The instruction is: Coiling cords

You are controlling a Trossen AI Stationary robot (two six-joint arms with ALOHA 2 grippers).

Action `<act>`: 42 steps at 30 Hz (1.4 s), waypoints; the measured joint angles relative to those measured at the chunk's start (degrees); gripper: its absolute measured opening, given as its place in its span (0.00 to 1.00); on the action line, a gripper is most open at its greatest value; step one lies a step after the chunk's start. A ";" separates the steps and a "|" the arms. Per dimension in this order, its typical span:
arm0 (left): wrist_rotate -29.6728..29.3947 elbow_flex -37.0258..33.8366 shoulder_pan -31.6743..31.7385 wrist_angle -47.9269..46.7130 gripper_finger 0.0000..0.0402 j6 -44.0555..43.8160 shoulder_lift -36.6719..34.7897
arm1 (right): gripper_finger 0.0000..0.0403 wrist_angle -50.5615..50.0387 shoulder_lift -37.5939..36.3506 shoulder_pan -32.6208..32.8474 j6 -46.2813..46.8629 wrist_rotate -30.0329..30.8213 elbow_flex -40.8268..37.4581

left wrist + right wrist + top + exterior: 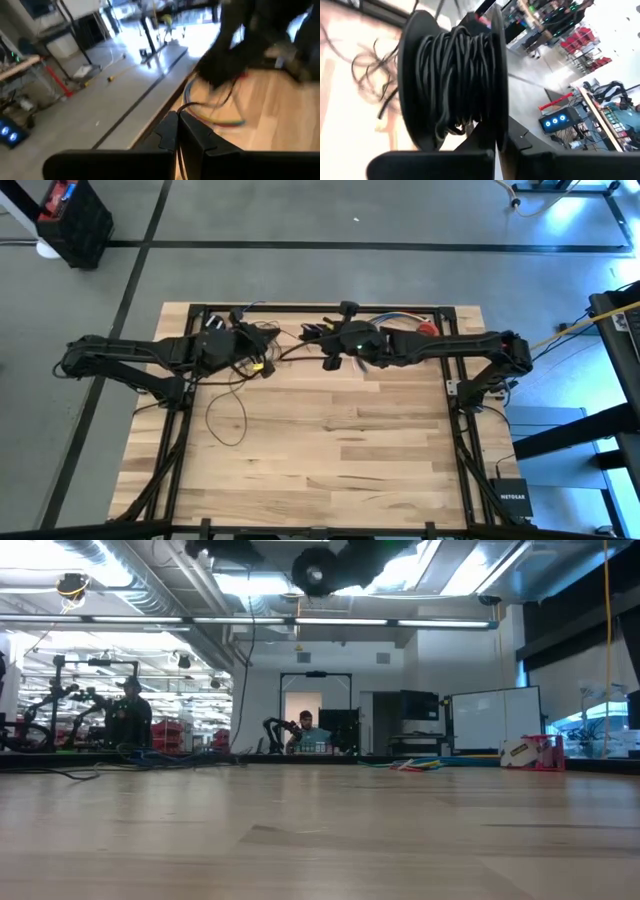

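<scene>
Both sets of jaws are fully closed as far as I can tell. Looking straight down, my left gripper (262,352) and right gripper (330,360) sit close together at the far side of the light wooden table (330,460), with the thin dark brown-black cord (225,415) trailing in loose loops toward me under the left arm. I reckon they're kept that near so one can feed and one can wind.

Low view is nearly useless: just a dark round spool shape (318,570) hanging overhead, and some dark cord on the boards at the left.

Left wrist shows its fingers (172,132) pinched on a strand of cord, plus a short bundle of multicoloured wires (220,120) beyond.

Right wrist gives what nobody else does: the black flanged spool (455,80), already thick with wound cord, clamped at its flange by the right jaws.
</scene>
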 joint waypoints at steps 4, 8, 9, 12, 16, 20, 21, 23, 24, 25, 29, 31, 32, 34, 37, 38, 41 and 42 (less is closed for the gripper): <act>-2.89 -0.06 0.91 -3.79 0.01 -2.15 0.71 | 0.01 1.16 -1.96 0.24 0.67 -3.59 0.02; -8.61 -0.85 3.27 -3.30 0.01 -1.24 0.73 | 0.01 0.97 -2.64 1.98 1.79 -10.56 0.02; -8.78 -0.85 3.93 -3.01 0.01 -1.25 0.75 | 0.01 0.98 -2.64 2.45 1.54 -10.98 0.02; -8.20 -0.85 4.45 -1.11 0.01 -1.27 0.75 | 0.01 1.07 -1.76 3.20 1.14 -9.37 0.07; -1.51 -0.85 2.65 2.03 0.01 -1.56 0.75 | 0.01 -0.29 -0.05 2.08 0.34 -0.39 0.04; 2.81 -0.85 -0.30 4.71 0.01 -1.65 0.75 | 0.01 -0.60 0.76 -0.32 -0.15 5.27 0.03; 3.00 -0.85 -1.01 5.14 0.01 -1.65 0.75 | 0.01 -0.53 0.94 -0.83 0.19 5.29 0.02; 2.97 -0.85 -2.16 6.09 0.01 -1.63 0.86 | 0.01 -0.08 1.25 -1.78 1.07 4.75 0.04; 2.95 -0.85 -2.64 7.10 0.01 -1.53 1.17 | 0.01 -0.28 1.33 -2.15 1.25 4.32 0.04; 2.94 -0.85 -3.06 8.35 0.01 -1.24 1.46 | 0.01 -0.15 1.67 -2.42 1.46 3.59 0.04; 3.12 -0.85 -3.62 12.03 0.01 0.22 3.57 | 0.01 0.73 3.58 -2.60 1.80 2.06 0.09; 3.08 -0.85 -3.57 13.78 0.01 0.27 5.08 | 0.01 1.26 4.46 -2.58 1.85 2.02 0.07; 3.07 -0.85 -3.53 14.98 0.01 0.30 6.05 | 0.01 1.75 4.74 -2.62 1.98 2.00 0.07; 3.11 -0.85 -3.38 16.81 0.01 0.84 8.03 | 0.01 2.67 5.10 -2.71 2.45 1.91 0.04; 3.25 -0.85 -3.82 19.06 0.01 1.90 10.95 | 0.01 3.92 5.12 -2.71 2.55 1.76 0.04; 3.27 -0.85 -3.89 19.98 0.01 2.30 11.81 | 0.01 4.34 5.12 -2.69 2.57 1.54 0.04; 3.25 -0.85 -4.17 23.58 0.01 3.69 14.68 | 0.01 5.48 5.10 -2.65 3.82 -0.57 0.04; 3.22 -0.83 -4.18 24.41 0.01 4.22 15.59 | 0.01 5.65 5.10 -2.64 4.42 -1.82 0.04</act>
